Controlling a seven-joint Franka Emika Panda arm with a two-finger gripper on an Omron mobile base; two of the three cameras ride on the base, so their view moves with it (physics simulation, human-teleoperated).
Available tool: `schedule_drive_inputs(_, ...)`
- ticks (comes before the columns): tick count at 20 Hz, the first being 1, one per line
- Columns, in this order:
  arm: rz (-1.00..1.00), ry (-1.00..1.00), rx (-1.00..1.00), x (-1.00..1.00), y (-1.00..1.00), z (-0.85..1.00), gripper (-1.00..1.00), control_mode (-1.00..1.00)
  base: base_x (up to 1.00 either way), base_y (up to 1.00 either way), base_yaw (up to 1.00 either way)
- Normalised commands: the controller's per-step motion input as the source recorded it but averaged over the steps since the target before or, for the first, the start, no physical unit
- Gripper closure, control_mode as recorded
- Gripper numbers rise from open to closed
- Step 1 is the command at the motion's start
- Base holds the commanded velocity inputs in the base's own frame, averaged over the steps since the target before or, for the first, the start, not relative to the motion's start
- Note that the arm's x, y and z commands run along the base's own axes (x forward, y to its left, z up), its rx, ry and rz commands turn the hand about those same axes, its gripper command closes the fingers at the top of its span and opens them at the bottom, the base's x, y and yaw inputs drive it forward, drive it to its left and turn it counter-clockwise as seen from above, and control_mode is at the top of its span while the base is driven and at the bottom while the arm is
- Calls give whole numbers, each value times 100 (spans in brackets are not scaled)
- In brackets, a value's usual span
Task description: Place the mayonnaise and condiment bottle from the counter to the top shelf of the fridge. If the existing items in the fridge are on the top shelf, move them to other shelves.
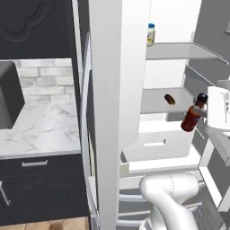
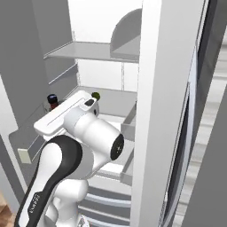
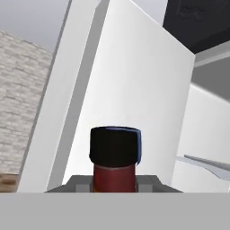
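1. The gripper [image 1: 203, 112] is clenched on the condiment bottle [image 1: 193, 116], in front of the open fridge.
2. The bottle leans, cap up, level with the middle shelf [image 1: 161, 99]. The top shelf [image 1: 179, 50] is above it, so I think it must go up.
3. The mayonnaise [image 1: 151, 34] stands on the top shelf already.
4. The bottle is smooth, round, dark red, with a black cap.
5. A small brown thing [image 1: 170, 99] lies on the middle shelf.

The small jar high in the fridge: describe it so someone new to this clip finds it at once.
Inside the open fridge, look to the top shelf. At its left end stands the mayonnaise jar, upright, pale with a blue cap. The gripper holds the red, black-capped condiment bottle lower down; a dark item lies on the middle shelf.
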Motion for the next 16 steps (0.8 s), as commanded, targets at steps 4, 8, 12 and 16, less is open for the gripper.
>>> schedule_drive_inputs(4,0,0,0,0,0,0,100,100,34,-19,0)
schedule_drive_inputs(8,0,0,0,0,0,0,100,100,37,-3,0)
schedule_drive_inputs(12,0,0,0,0,0,0,100,100,45,0,0)
schedule_drive_inputs(16,0,0,0,0,0,0,100,100,46,0,0)
